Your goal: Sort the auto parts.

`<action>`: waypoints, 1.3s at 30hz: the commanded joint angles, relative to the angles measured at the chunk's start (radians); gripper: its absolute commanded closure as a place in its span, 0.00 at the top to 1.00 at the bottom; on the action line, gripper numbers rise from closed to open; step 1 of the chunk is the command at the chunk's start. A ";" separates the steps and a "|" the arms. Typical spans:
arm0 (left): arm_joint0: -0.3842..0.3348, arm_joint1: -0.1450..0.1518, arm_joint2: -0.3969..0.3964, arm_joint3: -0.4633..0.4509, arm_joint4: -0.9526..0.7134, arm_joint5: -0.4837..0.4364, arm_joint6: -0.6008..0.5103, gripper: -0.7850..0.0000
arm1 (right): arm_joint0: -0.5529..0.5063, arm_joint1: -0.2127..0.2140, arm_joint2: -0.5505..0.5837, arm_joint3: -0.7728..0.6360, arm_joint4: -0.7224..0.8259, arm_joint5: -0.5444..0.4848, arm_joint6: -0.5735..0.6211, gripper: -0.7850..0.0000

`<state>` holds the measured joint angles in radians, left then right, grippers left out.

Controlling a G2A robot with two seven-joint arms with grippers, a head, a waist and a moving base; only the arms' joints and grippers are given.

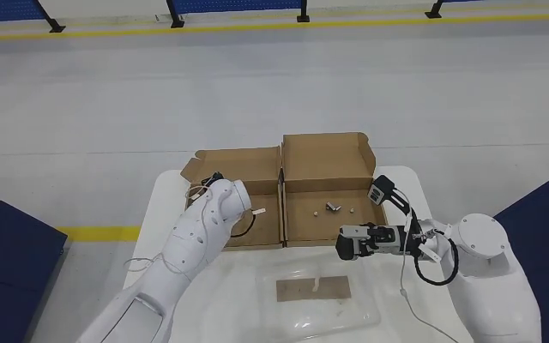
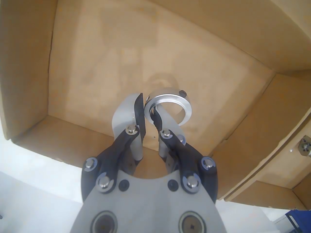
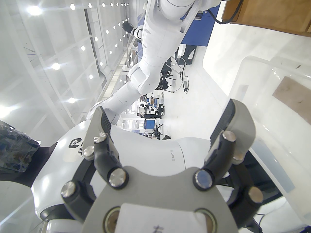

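My left gripper (image 2: 146,105) is shut on a silver metal ring (image 2: 187,109), one finger inside the ring and one outside. It holds the ring just above the floor of the left cardboard box (image 2: 102,56), (image 1: 257,167). The right cardboard box (image 1: 326,159) holds three small metal parts (image 1: 331,207). One hex part (image 2: 305,146) shows past the dividing wall. My right gripper (image 3: 165,106), (image 1: 346,243) stands open with nothing between its fingers, at the front edge of the right box.
A clear plastic tray (image 1: 360,319), (image 3: 267,73) with a brown card sheet (image 1: 313,289) in it lies near the table's front edge. The white table (image 1: 163,193) carries both boxes side by side at the back.
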<state>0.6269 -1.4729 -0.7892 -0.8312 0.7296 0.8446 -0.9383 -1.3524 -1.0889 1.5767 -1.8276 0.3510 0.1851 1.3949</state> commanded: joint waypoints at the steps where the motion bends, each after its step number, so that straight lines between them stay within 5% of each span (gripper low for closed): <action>1: 0.002 0.000 -0.008 0.008 -0.006 -0.012 0.012 0.00 | 0.000 0.000 0.000 0.000 0.000 0.000 0.000 1.00; 39: -0.142 -0.162 0.068 0.381 -0.153 -0.071 0.078 0.00 | 0.000 0.000 0.000 0.000 0.000 0.000 0.000 1.00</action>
<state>0.4877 -1.6315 -0.7224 -0.4586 0.5774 0.7778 -0.8620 -1.3524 -1.0889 1.5767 -1.8276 0.3510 0.1851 1.3949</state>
